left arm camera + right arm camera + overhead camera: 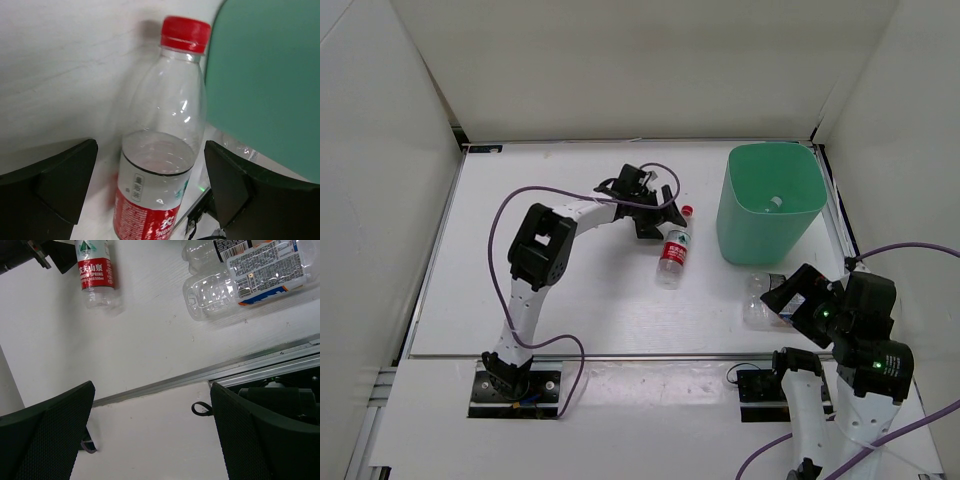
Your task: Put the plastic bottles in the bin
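Left wrist view: our left pincer point(150, 192) stands wide, with the clear plastic bottle with red cap and red-white label point(162, 130) lying ahead between its jaws, ungripped. The tall mint-green plastic bin point(265, 85) is beyond, rightward. We fear that closing on the round body may squeeze it out.

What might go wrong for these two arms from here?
The red-capped bottle lies on its side inside the open left gripper. Being round, it might roll away as that closes. The green bin stands close by, so the lift may knock it. Near the open right gripper, two clear bottles lie side by side, and grabbing one could shove the other.
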Tool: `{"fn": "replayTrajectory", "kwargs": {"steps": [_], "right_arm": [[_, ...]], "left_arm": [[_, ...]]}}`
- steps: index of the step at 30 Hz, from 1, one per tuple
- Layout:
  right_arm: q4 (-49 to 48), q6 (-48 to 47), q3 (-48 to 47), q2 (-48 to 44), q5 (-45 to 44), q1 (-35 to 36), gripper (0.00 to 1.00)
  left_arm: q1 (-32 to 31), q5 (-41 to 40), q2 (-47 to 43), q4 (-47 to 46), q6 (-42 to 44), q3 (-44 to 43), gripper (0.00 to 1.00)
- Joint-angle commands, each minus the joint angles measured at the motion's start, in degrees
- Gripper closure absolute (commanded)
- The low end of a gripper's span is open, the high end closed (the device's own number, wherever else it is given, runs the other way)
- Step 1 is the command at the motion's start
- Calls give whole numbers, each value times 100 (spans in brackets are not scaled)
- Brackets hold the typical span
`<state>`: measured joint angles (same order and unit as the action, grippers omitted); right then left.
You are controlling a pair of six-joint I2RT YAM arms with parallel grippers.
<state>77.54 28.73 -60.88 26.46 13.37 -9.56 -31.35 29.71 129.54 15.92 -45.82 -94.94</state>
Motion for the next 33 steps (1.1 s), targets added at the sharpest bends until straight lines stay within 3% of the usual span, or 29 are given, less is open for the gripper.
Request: {"fn": "replayTrajectory", "kwargs": {"steps": [1, 5, 10, 14, 18, 19, 21, 22, 24, 26, 29, 33], "right_arm": [[25, -122, 77, -53, -71, 33, 0], [25, -175, 77, -53, -18, 33, 0], [25, -228, 77, 0, 148, 33, 0], [-98, -228, 129, 52, 271, 33, 0], [-212, -228, 279, 52, 482, 33, 0], [-213, -228, 279, 52, 483, 33, 0], [-213, -228, 279, 52, 544, 33, 0], [-274, -228, 331, 52, 544, 33, 0], [-274, -228, 331, 52, 597, 33, 0], [-336, -228, 331, 105, 597, 33, 0], [-441, -228, 271, 158, 597, 33, 0], [-494, -289, 147, 351, 544, 33, 0]], "left_arm": [[-213, 209, -298, 130, 144, 133, 0], [-319, 324, -174, 130, 65, 133, 2], [-319, 141, -446, 130, 12, 265, 45], [-21, -106, -903, 183, -207, -313, 53], [59, -1053, -1299, 183, -340, -1735, 49], [59, -1438, -1299, 183, -340, -2600, 47], [7, -1661, -1063, 183, -147, -3632, 43], [6, -1714, -653, 183, -146, -4725, 37], [-195, -1645, -220, 122, 3, -5611, 35], [-309, -1303, 10, -228, 3, -5713, 35], [-730, -1423, -217, -729, 275, -4932, 35], [-1294, -1933, 282, -1002, 504, -5526, 34]]}}
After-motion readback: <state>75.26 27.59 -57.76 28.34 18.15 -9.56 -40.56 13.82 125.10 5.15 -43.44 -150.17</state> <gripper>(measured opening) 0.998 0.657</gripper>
